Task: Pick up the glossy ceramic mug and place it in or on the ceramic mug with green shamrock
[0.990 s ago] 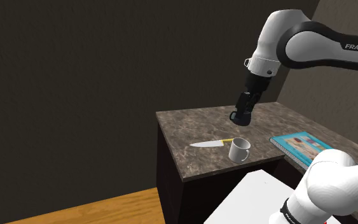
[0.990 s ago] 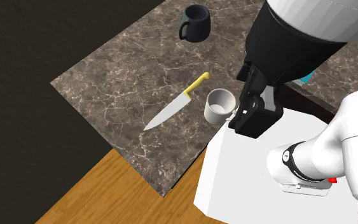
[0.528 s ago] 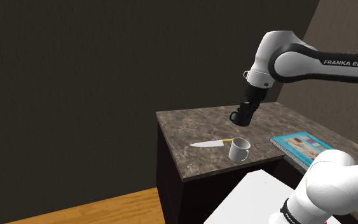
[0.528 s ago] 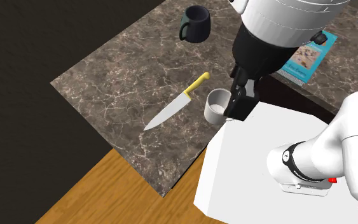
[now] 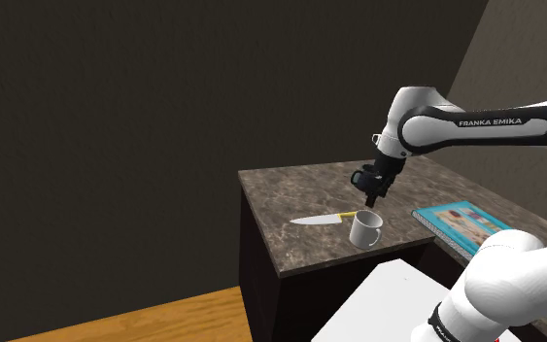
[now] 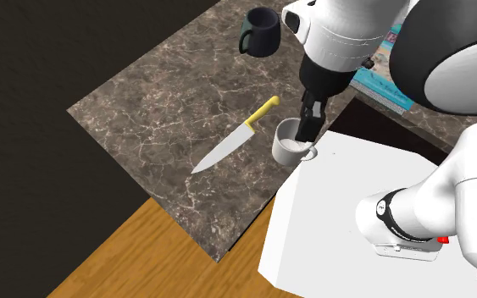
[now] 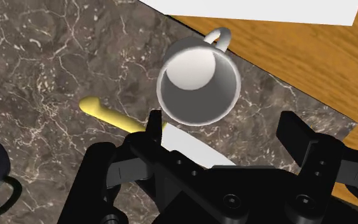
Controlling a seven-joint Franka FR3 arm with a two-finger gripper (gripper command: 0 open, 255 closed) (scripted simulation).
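white mug (image 7: 199, 83) stands upright on the marbled counter (image 6: 160, 110), mouth up and empty, its handle turned toward the counter's edge and the white stand (image 6: 338, 229). we take it for the mug to lift, since the gripper (image 7: 222, 121) hangs right above it. its jaws are spread wide with nothing between them, and in the wrist view one fingertip lines up with the mug's rim rather than clear of it. a knife (image 6: 232, 140) with a yellow handle lies just beside the mug, blade pointing away from it. a dark mug (image 6: 260, 31) sits well apart, near the far side of the counter, and a book (image 5: 459, 222) lies off to the shoulder view's right. we see no shamrock on either mug, so we cannot confirm which is the target.

the risks, as we judge them: a straight descent could land a finger on the rim and tip the mug or shove it toward the nearby edge. a finger could also catch the knife. a smooth round wall may slip if gripped off-centre.
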